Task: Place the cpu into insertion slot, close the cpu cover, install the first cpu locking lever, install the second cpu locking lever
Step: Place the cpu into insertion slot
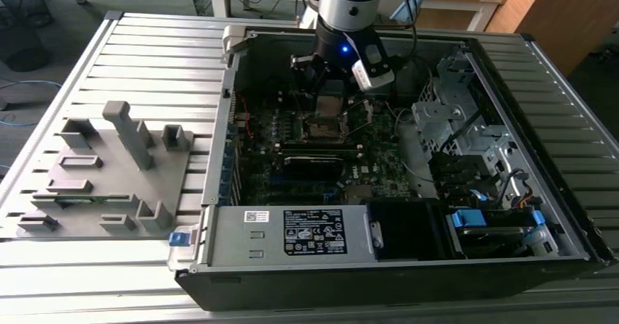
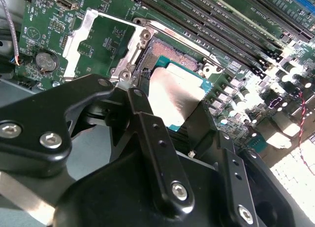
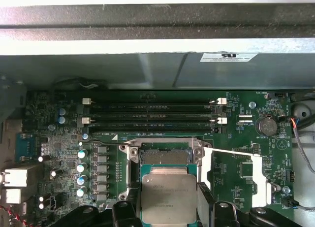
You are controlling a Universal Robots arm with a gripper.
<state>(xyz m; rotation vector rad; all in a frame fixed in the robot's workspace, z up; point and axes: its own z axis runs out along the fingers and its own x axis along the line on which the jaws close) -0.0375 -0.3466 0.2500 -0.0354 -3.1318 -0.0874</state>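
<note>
Silver-grey cpu point(image 3: 169, 195): clamped in the hand point(image 3: 166, 210), over the insertion slot point(image 3: 165, 157)
cpu cover point(image 3: 261, 178): lies open beside it

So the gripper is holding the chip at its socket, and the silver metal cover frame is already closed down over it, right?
Not quite. The gripper does hold the cpu at the insertion slot, but the cpu cover is open, swung aside beside the slot, as the first wrist view shows.
</note>
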